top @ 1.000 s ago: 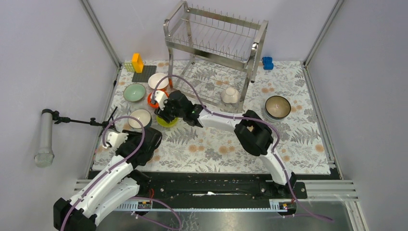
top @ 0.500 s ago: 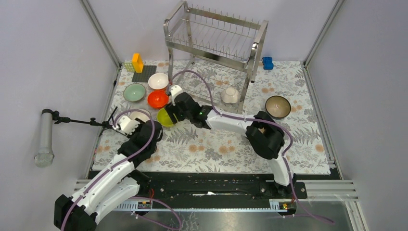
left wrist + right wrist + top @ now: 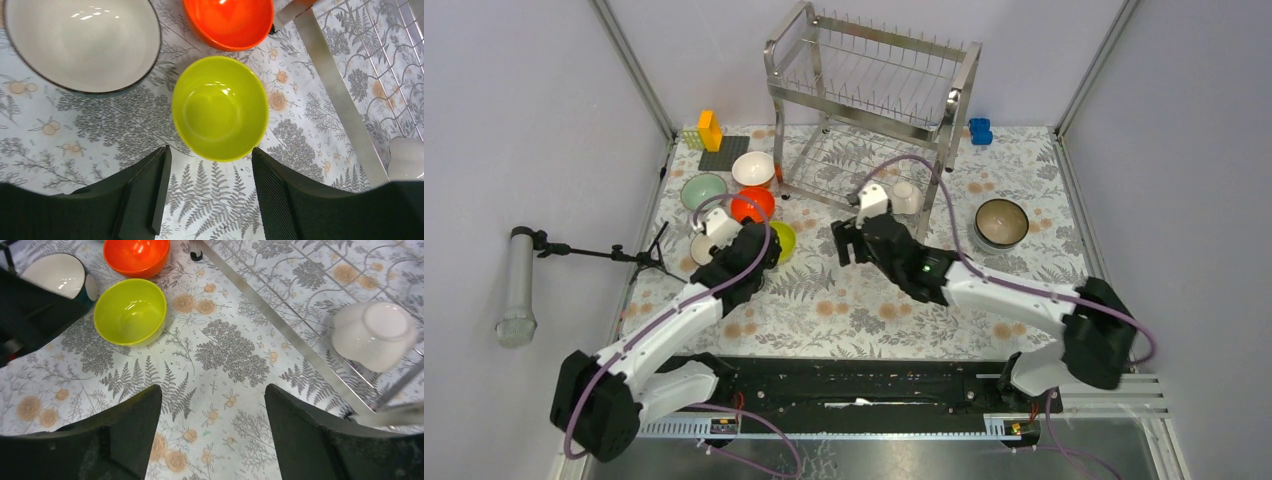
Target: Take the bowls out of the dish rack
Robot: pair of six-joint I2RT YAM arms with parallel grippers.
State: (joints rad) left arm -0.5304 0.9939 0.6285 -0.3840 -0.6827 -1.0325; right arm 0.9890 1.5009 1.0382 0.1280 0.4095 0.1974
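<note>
The steel dish rack [image 3: 874, 90] stands at the back. One white bowl [image 3: 905, 197] lies upside down on its lower shelf, also in the right wrist view [image 3: 375, 335]. A yellow-green bowl [image 3: 782, 240] sits on the table, just ahead of my open, empty left gripper [image 3: 210, 157]. Around it are an orange-red bowl [image 3: 228, 20] and a white dark-rimmed bowl [image 3: 80, 42]. A white bowl [image 3: 752, 168] and a pale green bowl [image 3: 703, 191] lie further left, and a brown-gold bowl [image 3: 1001, 221] to the right. My right gripper [image 3: 213, 395] is open and empty over the cloth, between the yellow-green bowl [image 3: 130, 312] and the rack.
A yellow block [image 3: 710, 130] on a dark mat and a blue block [image 3: 980, 130] sit at the back. A tripod stand [image 3: 639, 257] with a grey cylinder [image 3: 516, 285] reaches in from the left. The rack's leg bar [image 3: 332, 95] runs beside the bowls.
My right gripper has left the yellow-green bowl on the table and drawn back to the right. My left arm has swung forward up to that bowl.
</note>
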